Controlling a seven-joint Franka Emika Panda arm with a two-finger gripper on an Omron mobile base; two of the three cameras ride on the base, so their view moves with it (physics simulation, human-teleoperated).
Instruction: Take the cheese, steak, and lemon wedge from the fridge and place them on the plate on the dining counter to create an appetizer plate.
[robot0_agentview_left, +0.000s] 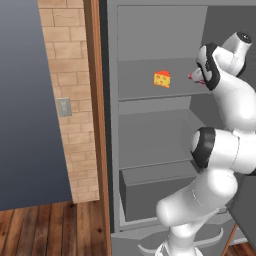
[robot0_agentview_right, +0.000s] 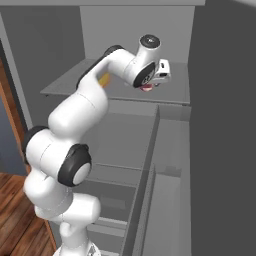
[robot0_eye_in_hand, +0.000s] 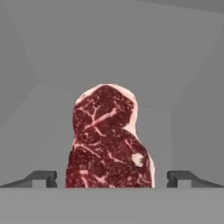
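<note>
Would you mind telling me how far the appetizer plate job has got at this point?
Nothing looks delivered yet: the cheese sits on the upper shelf of the open fridge. In hand: the gripper is open, its fingers on either side of the steak, not closed on it. Left: grasp the steak, carry it over, then fetch the cheese and lemon wedge.

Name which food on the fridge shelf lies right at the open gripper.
The steak, lying between the gripper fingertips; the cheese sits apart, further left along the shelf.
</note>
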